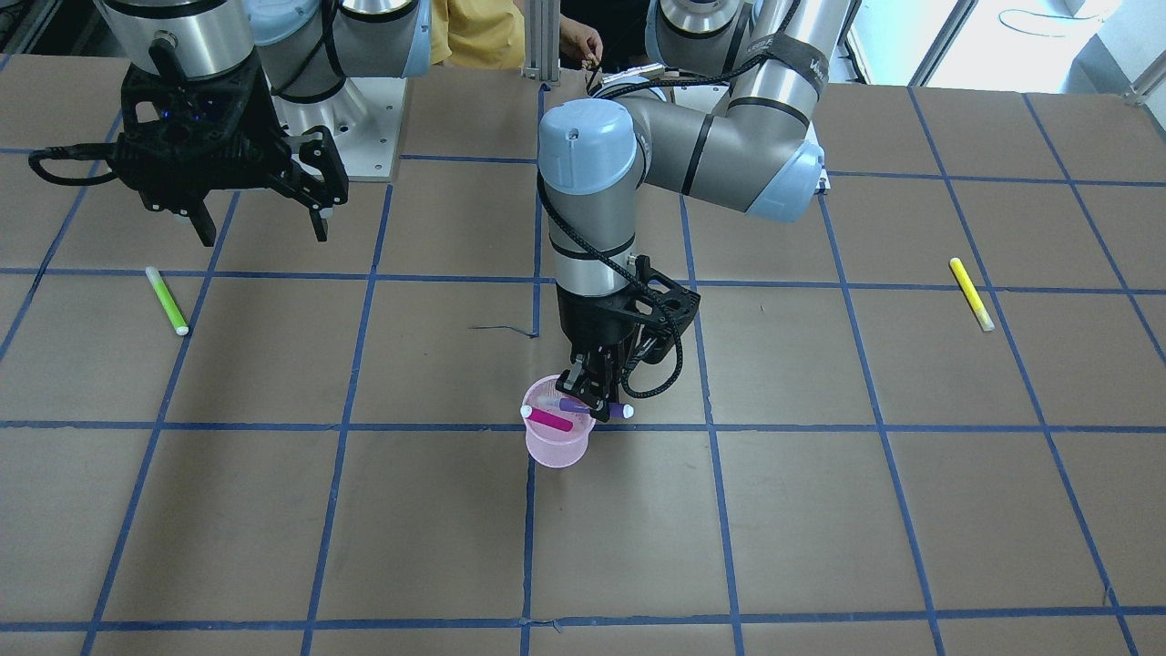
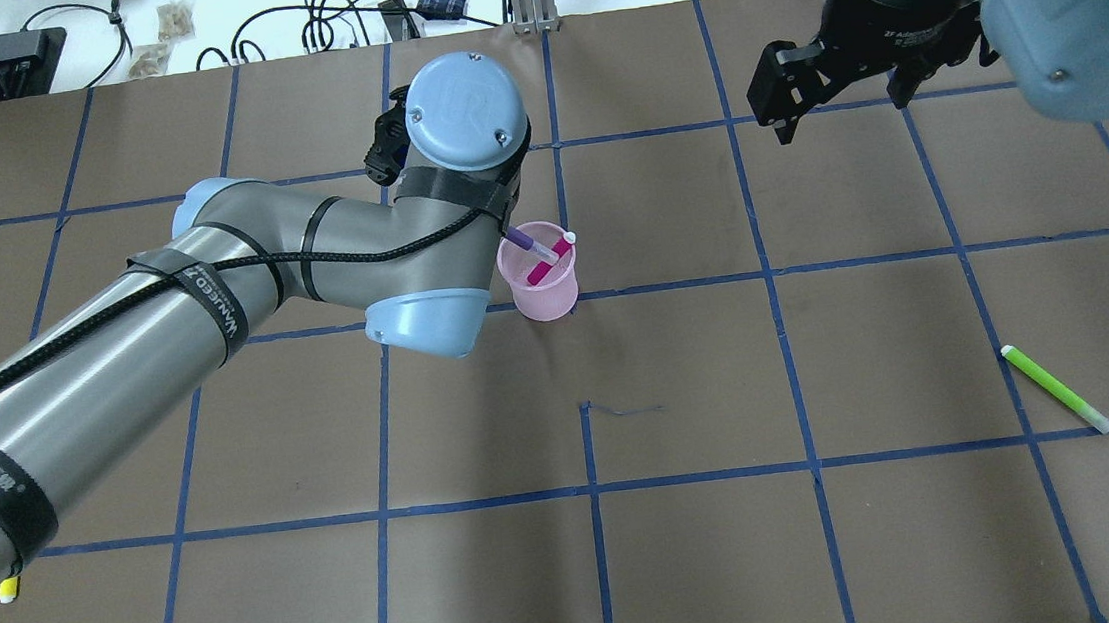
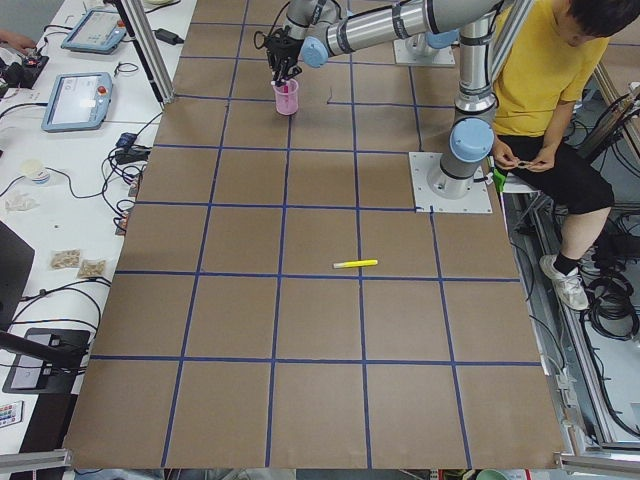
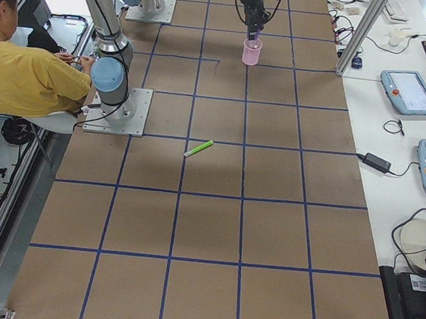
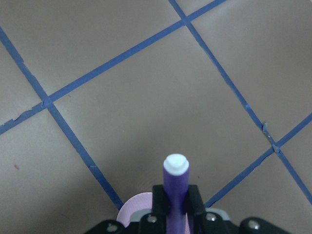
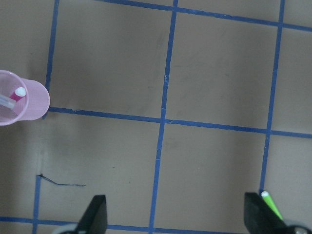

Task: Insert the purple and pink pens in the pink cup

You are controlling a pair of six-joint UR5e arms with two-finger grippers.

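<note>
My right gripper is hanging with fingers spread, well apart from the rest. My left gripper is hovering just over the pink cup, clamping the purple pen across its rim (the pink pen is leaning inside).

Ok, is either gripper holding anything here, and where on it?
The left gripper grips the purple pen around mid-length, white end sticking out, over the cup. The right gripper is open and empty.
</note>
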